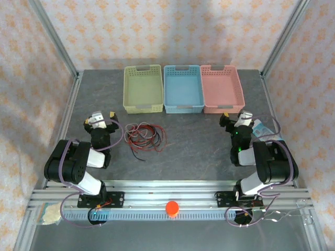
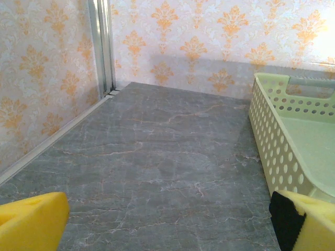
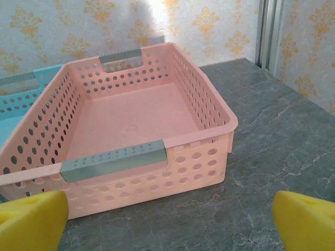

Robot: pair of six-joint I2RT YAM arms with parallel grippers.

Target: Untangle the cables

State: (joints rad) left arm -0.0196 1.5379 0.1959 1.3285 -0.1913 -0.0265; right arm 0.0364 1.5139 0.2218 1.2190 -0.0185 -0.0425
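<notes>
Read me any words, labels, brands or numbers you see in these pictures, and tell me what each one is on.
No text can be read.
The green basket, blue basket and pink basket carry no labels.
The pale packet on the right may bear print, but it is too small to tell.

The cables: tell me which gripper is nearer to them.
Left. The left gripper sits close beside the cables, on their left. The right gripper is far off to their right, in front of the pink basket.

Green basket (image 1: pixel 143 108), blue basket (image 1: pixel 183 109) and pink basket (image 1: pixel 223 109) sit in a row.
</notes>
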